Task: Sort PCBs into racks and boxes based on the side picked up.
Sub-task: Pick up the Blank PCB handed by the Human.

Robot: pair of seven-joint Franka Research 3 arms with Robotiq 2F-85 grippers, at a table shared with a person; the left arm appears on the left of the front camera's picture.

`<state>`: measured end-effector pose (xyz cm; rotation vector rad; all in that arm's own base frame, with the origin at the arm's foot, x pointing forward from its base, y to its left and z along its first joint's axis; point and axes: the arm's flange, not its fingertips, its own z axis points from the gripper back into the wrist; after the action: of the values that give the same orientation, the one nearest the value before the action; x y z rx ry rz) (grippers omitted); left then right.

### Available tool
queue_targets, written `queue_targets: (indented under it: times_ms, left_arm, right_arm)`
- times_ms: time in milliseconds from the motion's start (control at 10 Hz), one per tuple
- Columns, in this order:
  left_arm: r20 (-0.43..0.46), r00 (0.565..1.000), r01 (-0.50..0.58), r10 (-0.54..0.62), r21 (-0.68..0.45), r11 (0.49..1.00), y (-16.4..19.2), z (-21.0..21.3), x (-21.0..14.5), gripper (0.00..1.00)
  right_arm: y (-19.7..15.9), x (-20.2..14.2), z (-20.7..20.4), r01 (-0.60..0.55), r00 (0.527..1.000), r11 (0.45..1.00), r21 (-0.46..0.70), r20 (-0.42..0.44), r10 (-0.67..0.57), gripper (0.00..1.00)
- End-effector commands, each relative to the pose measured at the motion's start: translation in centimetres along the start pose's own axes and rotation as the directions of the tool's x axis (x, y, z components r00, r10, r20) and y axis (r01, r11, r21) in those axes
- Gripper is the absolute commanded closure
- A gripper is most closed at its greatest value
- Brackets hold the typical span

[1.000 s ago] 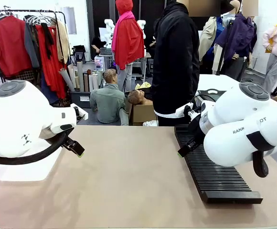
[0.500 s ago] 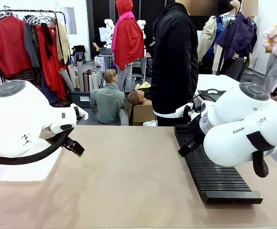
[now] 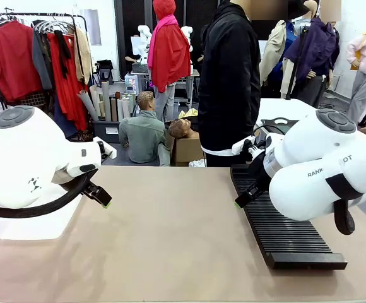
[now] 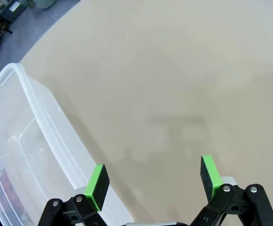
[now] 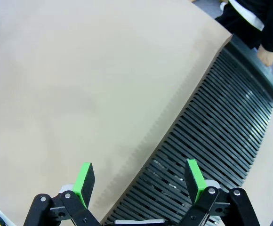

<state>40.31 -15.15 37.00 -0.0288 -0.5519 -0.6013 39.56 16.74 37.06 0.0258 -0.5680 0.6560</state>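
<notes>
Looks like a workshop or lab sharing space with a clothing storeroom. A clothes rail (image 3: 38, 15) hung with red and grey garments (image 3: 12, 60), rolls of material (image 3: 104, 98) propped nearby. A cardboard box (image 3: 189, 151) sits beyond a plain beige counter (image 3: 170, 240).

The right gripper (image 5: 139, 181) hangs with its green pads (image 5: 84, 181) spread wide, empty, above the long edge of the black slotted rack (image 5: 221, 141) where it meets the bare tan table (image 5: 80, 84). At the rack's far end, a person's hand (image 5: 267, 58) touches its rim.

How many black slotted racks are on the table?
1. The rack lies along the right side of the table, partly below the right gripper; the right arm hides part of it.
</notes>
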Motion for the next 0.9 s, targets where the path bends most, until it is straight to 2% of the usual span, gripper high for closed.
queue_targets:
  times_ms: [0, 200, 500, 800]
  left_arm:
    - [-0.007, 1.0, -0.012, 0.012, -0.042, 0.999, 0.4, 0.7, -0.1, 0.0]
    - [-0.02, 1.0, -0.019, 0.017, -0.107, 0.994, 1.5, 1.9, 0.7, 0.0]
    - [-0.032, 0.999, -0.035, 0.031, -0.142, 0.989, 4.5, 4.0, 2.7, 0.0]
    - [-0.027, 0.992, -0.125, 0.122, -0.285, 0.95, 10.2, 5.0, 6.3, 0.0]
  right_arm:
    - [-0.4, -0.4, 0.6, 0.001, 1.0, 1.0, 0.03, -0.005, -0.001, 0.0]
    - [-1.9, -0.6, 2.2, 0.021, 1.0, 0.997, 0.077, -0.001, -0.021, 0.0]
    - [-5.3, 0.1, 4.7, 0.053, 0.998, 0.987, 0.151, 0.014, -0.056, 0.0]
    - [-10.7, 2.2, 7.3, 0.065, 0.995, 0.958, 0.28, 0.056, -0.083, 0.0]
